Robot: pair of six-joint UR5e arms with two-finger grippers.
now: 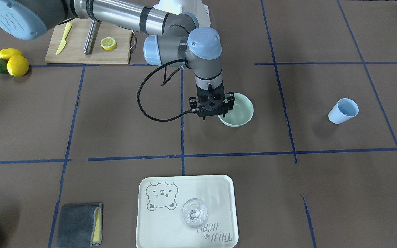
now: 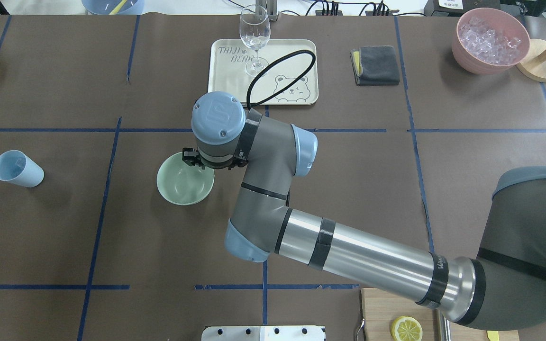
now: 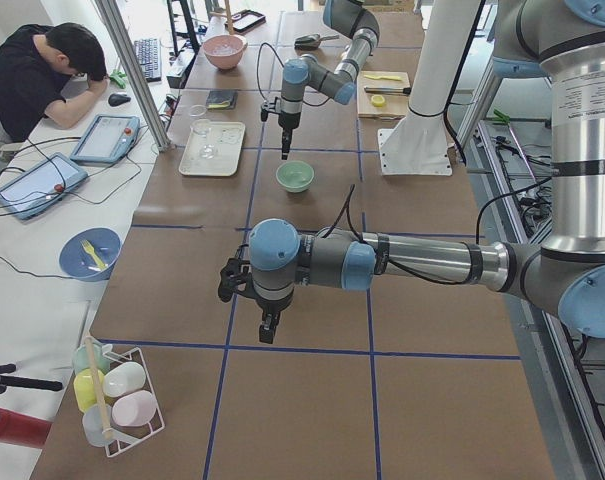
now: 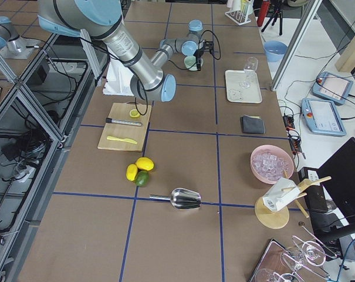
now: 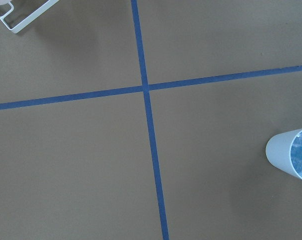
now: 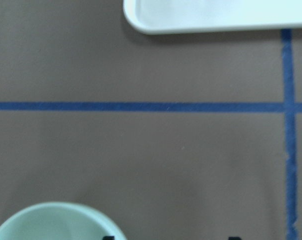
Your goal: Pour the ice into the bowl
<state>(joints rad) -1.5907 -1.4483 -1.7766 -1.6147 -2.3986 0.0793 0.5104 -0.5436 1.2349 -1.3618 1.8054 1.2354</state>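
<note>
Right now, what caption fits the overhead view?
Right gripper hovers over the bowl's rim; cup far left, pink ice tub far right.

Your grey and silver right arm (image 2: 363, 258), capped in pale blue at the joints, reaches far forward with its elbow folded and its wrist turned straight down. Its black two-finger right gripper (image 1: 213, 109) hangs vertical with the fingertips spread apart. Your matching left arm (image 3: 422, 262) stretches out level, and its black left gripper (image 3: 268, 328) points down; you can't tell whether those fingers are parted
</note>
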